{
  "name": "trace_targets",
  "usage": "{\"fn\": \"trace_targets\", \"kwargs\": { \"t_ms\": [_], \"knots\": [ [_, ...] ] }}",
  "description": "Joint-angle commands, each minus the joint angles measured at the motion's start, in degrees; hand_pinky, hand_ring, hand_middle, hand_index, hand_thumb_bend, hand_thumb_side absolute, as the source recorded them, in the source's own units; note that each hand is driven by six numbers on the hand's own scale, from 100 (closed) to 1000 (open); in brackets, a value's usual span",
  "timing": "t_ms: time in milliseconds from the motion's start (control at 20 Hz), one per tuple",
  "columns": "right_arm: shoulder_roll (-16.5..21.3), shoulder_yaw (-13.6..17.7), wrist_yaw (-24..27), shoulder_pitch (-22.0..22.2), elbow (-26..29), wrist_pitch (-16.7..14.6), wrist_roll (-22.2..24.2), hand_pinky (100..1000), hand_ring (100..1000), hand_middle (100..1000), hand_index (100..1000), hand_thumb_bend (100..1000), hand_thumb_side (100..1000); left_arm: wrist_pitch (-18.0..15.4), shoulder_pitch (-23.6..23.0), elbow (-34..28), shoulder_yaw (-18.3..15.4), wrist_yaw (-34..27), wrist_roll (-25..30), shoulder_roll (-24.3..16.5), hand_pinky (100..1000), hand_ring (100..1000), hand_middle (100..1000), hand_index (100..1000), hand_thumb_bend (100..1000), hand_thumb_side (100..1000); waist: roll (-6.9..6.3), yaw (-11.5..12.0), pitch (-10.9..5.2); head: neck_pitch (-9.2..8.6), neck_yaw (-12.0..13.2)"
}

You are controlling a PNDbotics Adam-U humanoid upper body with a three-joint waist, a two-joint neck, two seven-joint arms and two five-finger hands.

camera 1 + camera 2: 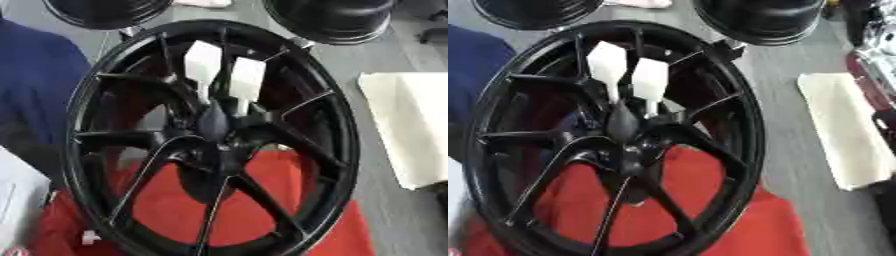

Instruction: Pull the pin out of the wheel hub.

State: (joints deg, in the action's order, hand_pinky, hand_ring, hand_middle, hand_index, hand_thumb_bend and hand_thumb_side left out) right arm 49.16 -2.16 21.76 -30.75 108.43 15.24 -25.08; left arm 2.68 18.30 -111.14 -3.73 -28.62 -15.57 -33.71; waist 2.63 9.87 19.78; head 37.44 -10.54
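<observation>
Honestly, I see no hand in either view, so its state is unknown, and the white pins (203, 65) stuck near the hub (214, 127) could jam if I pull askew

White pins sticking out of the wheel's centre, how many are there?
2. One white pin stands left of the other, side by side just above the middle of the black wheel. More may be hidden behind the spokes.
</observation>
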Motion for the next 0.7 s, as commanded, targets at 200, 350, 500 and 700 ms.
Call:
{"fn": "trace_targets", "kwargs": {
  "t_ms": [200,350,500,700],
  "knots": [
    [2.68,0.71,-1.21,-1.22,1.15,-0.17,1.04,785,772,714,728,100,656,-0.15,0.06,-0.67,-0.35,0.28,-0.03,-1.27,809,779,736,751,209,715,0.07,0.12,-1.33,-1.52,0.50],
    [4.65,0.52,-3.70,-2.46,2.36,-0.09,5.62,789,776,717,733,100,595,-0.21,-0.37,-0.87,-0.43,0.53,-0.09,-1.50,809,779,736,751,209,716,0.24,-0.03,-1.23,-2.13,1.03],
    [6.80,0.15,-7.41,-4.12,3.35,-0.48,13.56,796,783,723,741,100,522,-0.22,-1.02,-1.03,-0.55,0.76,-0.20,-1.48,809,778,736,750,209,717,0.40,-0.37,-1.35,-1.80,1.27],
    [9.19,-0.84,-12.36,-6.68,4.15,-2.50,26.23,805,793,734,755,100,468,-0.12,-2.63,-0.98,-0.79,0.92,-0.46,-0.95,809,778,737,750,207,723,0.30,-1.19,-1.79,0.68,1.39]
  ]
}}
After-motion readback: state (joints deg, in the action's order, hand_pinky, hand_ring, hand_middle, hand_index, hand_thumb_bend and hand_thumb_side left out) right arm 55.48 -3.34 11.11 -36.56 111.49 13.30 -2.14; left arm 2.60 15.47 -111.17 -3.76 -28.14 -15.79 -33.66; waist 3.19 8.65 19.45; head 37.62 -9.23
